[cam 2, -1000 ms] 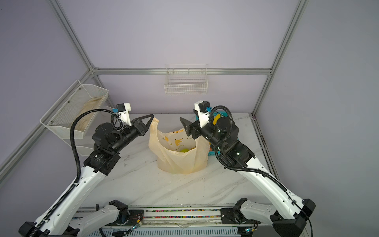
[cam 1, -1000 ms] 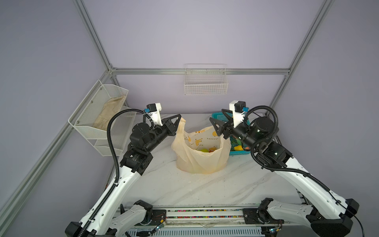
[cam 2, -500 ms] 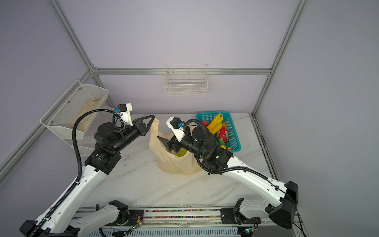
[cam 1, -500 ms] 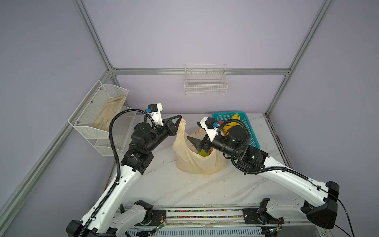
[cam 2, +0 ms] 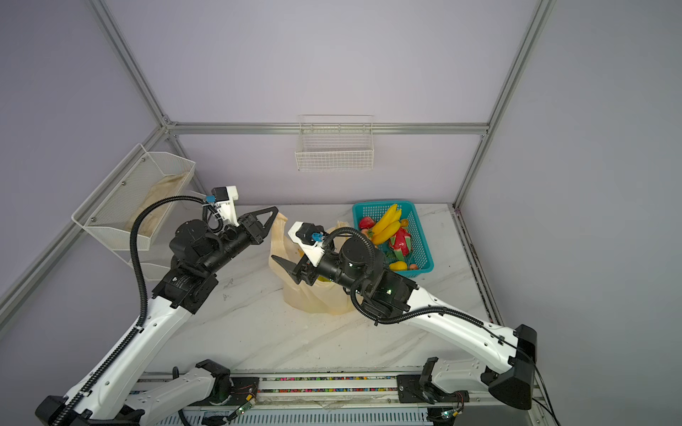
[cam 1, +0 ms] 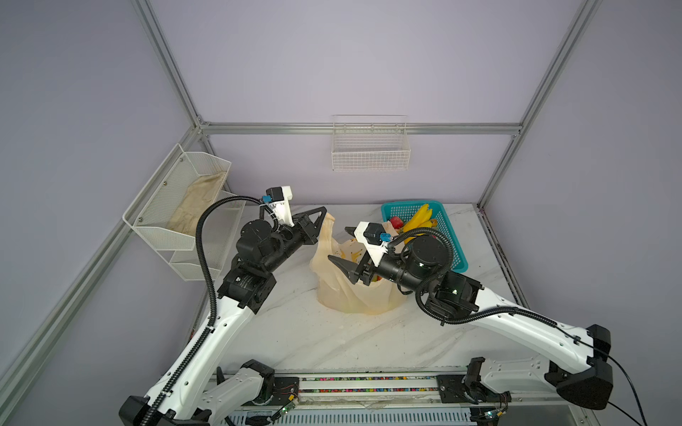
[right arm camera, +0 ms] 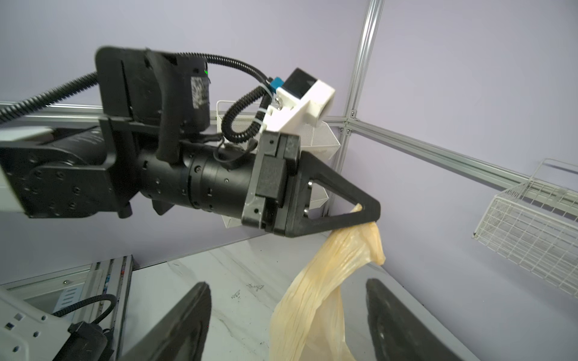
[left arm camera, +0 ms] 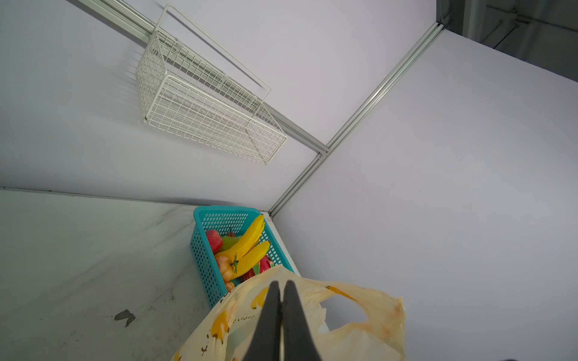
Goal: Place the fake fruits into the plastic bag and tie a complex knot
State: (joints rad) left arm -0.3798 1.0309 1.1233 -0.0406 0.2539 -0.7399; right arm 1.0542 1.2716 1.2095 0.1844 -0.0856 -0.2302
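Observation:
The cream-yellow plastic bag (cam 1: 354, 298) (cam 2: 313, 298) stands mid-table with its mouth open. My left gripper (cam 1: 324, 214) (cam 2: 275, 214) (left arm camera: 281, 285) is shut on one handle strip (right arm camera: 328, 275) and holds it up taut. My right gripper (cam 1: 339, 245) (cam 2: 286, 248) (right arm camera: 286, 283) hangs open over the bag's mouth, facing the left gripper, and the raised strip is still ahead of its fingertips. Some fake fruits are already in the bag; the others, among them yellow bananas (cam 1: 419, 219) (cam 2: 387, 221) (left arm camera: 247, 247), a red strawberry (cam 2: 366, 223) and a pink dragon fruit (cam 2: 400, 239), lie in the teal basket (cam 1: 452, 243) (cam 2: 420, 236) (left arm camera: 200, 250). No knot shows.
The teal basket sits at the back right, right behind the bag. A white wire basket (cam 1: 371, 151) (left arm camera: 212, 115) hangs on the back wall. A white mesh shelf (cam 1: 177, 221) holding a beige cloth (cam 1: 195, 201) is fixed to the left wall.
My right arm has swung left from the basket, over the bag, and its open gripper now faces the raised handle. The left gripper has kept holding the handle in place.

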